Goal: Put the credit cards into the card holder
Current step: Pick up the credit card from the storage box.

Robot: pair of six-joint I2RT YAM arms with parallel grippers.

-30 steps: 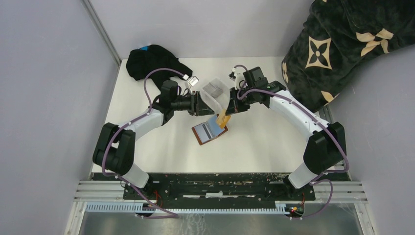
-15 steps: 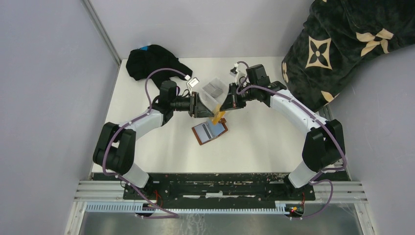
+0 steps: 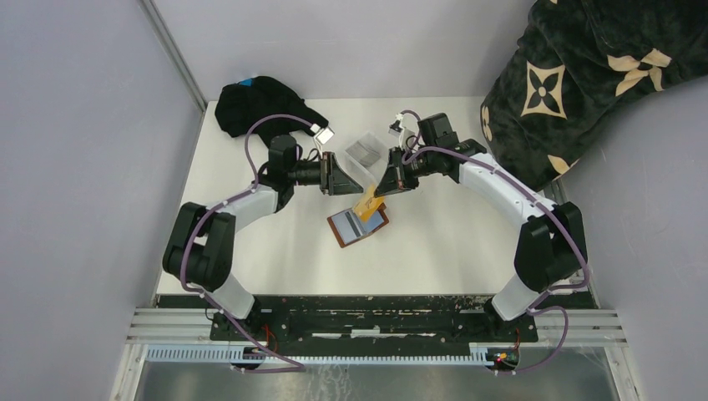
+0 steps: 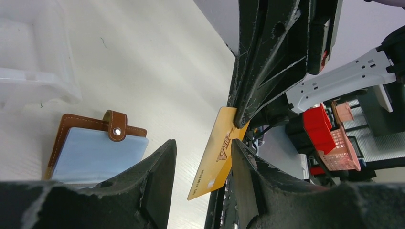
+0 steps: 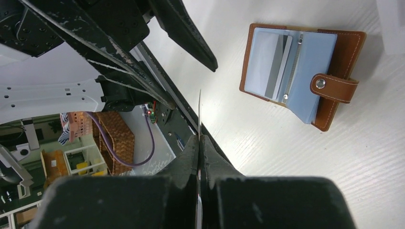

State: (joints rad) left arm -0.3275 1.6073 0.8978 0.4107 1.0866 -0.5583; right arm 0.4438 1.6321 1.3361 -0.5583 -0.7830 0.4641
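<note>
Two tools meet above the tabletop. The right tool is pinched tight on one end of a yellow-orange credit card. The card hangs tilted between the half-spread jaws of the left tool, which grips nothing. Just below lies the card holder, open, with a grey card in one slot.

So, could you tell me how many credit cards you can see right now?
2 for sure: a yellow card pinched in the right gripper, a grey card inside the open wallet. More may lie in the clear tray.
</note>
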